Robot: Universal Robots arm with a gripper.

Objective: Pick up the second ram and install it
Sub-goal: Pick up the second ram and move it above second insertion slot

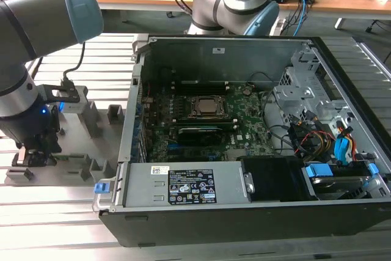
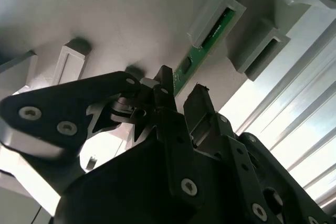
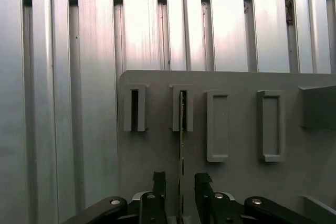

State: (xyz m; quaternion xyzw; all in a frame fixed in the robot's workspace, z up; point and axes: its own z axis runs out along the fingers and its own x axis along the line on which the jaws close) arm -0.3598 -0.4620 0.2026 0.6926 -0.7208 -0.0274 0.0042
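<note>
The second ram [image 3: 181,129] is a thin green stick standing on edge in a slotted grey holder [image 3: 182,109] on a grey fixture plate [image 3: 241,150]. In the second wrist view the ram [image 2: 203,43] shows its green face and black chips, with its far end in a holder block [image 2: 215,14]. My gripper [image 3: 181,183] is open and straddles the near end of the stick, one black finger [image 3: 158,182] on each side with a small gap showing. In the exterior view the gripper [image 1: 36,154] hangs low over the fixture plate [image 1: 76,169] at the exterior view's left.
An open computer case [image 1: 244,212] lies to the exterior view's right of the fixture, with the green motherboard [image 1: 247,114], a black card [image 1: 198,134] and cable bundles [image 1: 317,136] inside. Other grey holder blocks [image 3: 270,124] stand on the plate. The ribbed metal table [image 3: 63,103] surrounds it.
</note>
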